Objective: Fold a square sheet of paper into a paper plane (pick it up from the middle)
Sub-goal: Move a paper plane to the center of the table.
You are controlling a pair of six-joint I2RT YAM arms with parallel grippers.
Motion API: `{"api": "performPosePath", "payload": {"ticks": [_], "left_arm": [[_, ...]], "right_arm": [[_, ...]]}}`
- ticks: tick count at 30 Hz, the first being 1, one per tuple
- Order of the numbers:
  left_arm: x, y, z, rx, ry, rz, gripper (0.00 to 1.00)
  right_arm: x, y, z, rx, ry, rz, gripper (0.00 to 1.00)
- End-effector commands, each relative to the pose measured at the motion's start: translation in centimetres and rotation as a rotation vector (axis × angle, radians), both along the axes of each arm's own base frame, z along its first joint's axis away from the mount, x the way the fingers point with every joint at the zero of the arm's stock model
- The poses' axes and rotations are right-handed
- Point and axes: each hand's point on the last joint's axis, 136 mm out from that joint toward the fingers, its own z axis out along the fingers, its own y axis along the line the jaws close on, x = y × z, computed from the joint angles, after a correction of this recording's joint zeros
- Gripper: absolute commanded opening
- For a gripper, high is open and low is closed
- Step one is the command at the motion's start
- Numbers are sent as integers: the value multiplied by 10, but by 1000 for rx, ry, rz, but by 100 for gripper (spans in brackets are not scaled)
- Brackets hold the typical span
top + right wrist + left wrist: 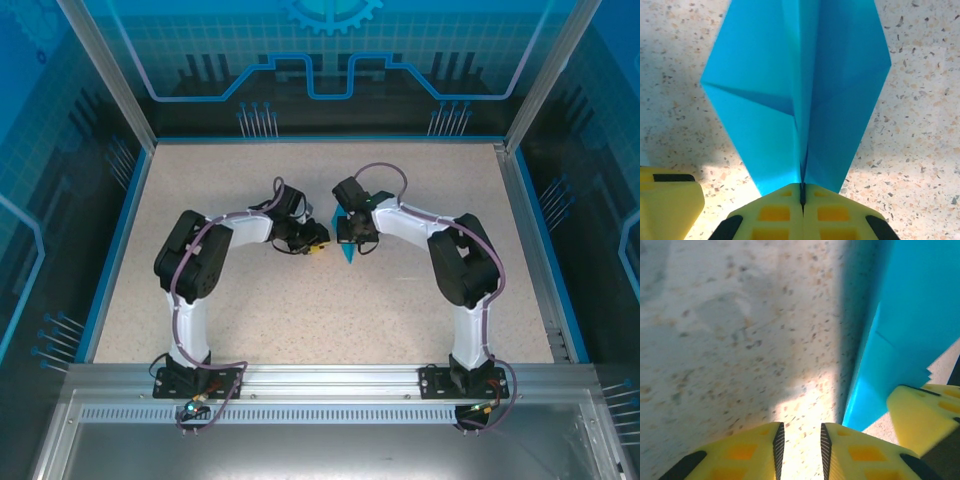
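1. Pinching the paper plane at the end of its middle crease: right tool, fully closed; long axis straight out from the fingertips, over the surface.
2. Left tool: parted by a narrow gap, empty; paper plane just beside it, toward the right arm.
3. Nearer arm: right, gripping; left close by.
4. Brands, labels, writing: none legible.

The paper plane is plain turquoise-blue, darker along its creases. The table is beige, speckled with brown and grey flecks, with blue trim along its edges. The left gripper and the right gripper are yellow with orange squares and black strips. The arms are white and black, their cables purplish. The back wall is blue with a pale grid and a gear outline.
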Motion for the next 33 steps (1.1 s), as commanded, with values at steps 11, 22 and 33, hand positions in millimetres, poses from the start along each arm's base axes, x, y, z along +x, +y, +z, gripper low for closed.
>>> {"api": "performPosePath", "payload": {"ticks": [11, 22, 33], "left_arm": [[6, 5, 51, -188, -164, 88, 45], [4, -6, 21, -175, -72, 69, 42], [2, -11, 6, -127, -20, 37, 23]], "right_arm": [[-41, 16, 17, 103, 4, 247, 0], [-49, 18, -6, 60, 63, 246, 3], [-41, 20, -8, 27, 62, 190, 15]]}}
